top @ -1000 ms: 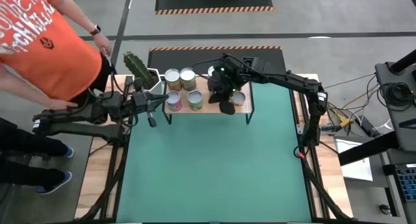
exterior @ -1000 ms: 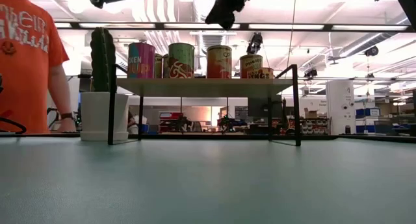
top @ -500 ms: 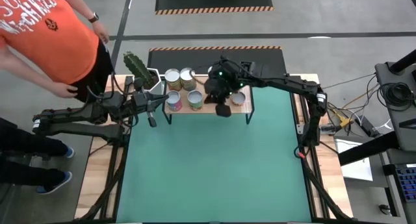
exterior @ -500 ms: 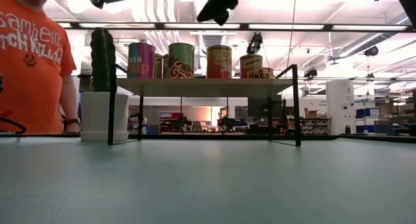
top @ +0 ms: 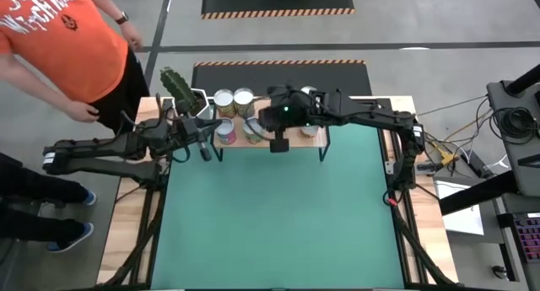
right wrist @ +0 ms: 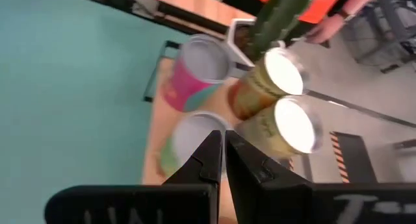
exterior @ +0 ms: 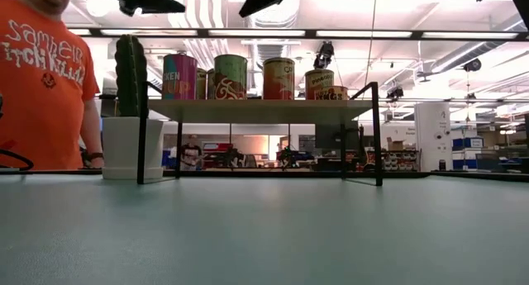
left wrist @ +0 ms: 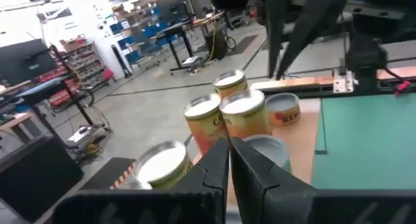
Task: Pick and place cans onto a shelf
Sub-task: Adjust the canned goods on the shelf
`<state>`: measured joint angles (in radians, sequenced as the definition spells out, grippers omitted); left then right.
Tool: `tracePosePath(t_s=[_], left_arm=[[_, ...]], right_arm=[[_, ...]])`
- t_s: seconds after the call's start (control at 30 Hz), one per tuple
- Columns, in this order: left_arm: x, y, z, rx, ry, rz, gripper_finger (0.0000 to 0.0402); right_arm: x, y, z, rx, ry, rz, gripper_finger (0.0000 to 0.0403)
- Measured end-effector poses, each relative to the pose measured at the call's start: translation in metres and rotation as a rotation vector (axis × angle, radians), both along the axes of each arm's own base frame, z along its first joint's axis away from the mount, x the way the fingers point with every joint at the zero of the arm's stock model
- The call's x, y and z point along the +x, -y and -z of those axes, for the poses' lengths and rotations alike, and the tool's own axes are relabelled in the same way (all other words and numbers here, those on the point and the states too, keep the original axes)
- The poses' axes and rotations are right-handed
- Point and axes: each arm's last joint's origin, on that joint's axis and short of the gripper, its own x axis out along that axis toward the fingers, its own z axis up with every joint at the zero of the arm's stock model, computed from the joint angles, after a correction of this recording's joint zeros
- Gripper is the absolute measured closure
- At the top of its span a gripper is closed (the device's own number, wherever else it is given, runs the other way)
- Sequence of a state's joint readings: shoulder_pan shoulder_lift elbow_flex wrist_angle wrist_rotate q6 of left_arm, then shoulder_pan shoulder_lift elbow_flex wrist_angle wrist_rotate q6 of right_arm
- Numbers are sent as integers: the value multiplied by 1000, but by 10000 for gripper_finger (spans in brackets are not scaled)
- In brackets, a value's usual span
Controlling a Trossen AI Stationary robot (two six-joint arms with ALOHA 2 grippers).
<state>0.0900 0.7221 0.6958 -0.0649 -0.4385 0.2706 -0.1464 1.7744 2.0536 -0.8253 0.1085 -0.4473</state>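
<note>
Only "EN" legible on the pink-labelled can point(exterior: 179, 77), shelf point(exterior: 260, 109).

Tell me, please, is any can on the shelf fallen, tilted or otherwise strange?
Nothing stands out. The cans stand upright on the shelf, none tipped or spilled. A cactus pot stands beside the shelf's end.

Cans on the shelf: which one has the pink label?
The can at the shelf's front-left corner, closest to the left gripper; its neighbours are yellow, green or pale.
</note>
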Motion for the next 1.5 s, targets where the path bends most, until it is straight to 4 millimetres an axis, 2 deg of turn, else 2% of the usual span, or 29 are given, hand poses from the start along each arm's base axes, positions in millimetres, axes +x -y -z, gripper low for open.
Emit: tracePosePath(t_s=[0.13, 0.33, 0.57, 0.87, 1.07, 1.17, 1.27, 1.5], left_arm=[[15, -3, -19, 24, -42, -8, 402], [37, -15, -37, 39, -261, -41, 402], [45, -31, -35, 21, -411, -100, 402], [31, -46, -41, 10, -460, -180, 402], [26, -71, -37, 0, -495, -225, 402], [30, -86, -37, -57, -482, -154, 402], [36, -102, -40, -92, -490, -155, 402], [51, -124, -39, -183, -661, -169, 402]], right_arm=[[-9, 7, -16, -3, 5, 24, 394], [-25, 4, -27, 10, -54, 18, 394], [-37, -6, -17, 53, -127, 20, 394], [-39, -8, 9, 69, -150, 20, 394], [-47, -9, 25, 67, -129, 21, 394], [-51, -9, 29, 58, -102, 16, 394], [-56, -10, 31, 45, -76, 8, 394], [-68, -12, 24, 35, -17, 6, 394]])
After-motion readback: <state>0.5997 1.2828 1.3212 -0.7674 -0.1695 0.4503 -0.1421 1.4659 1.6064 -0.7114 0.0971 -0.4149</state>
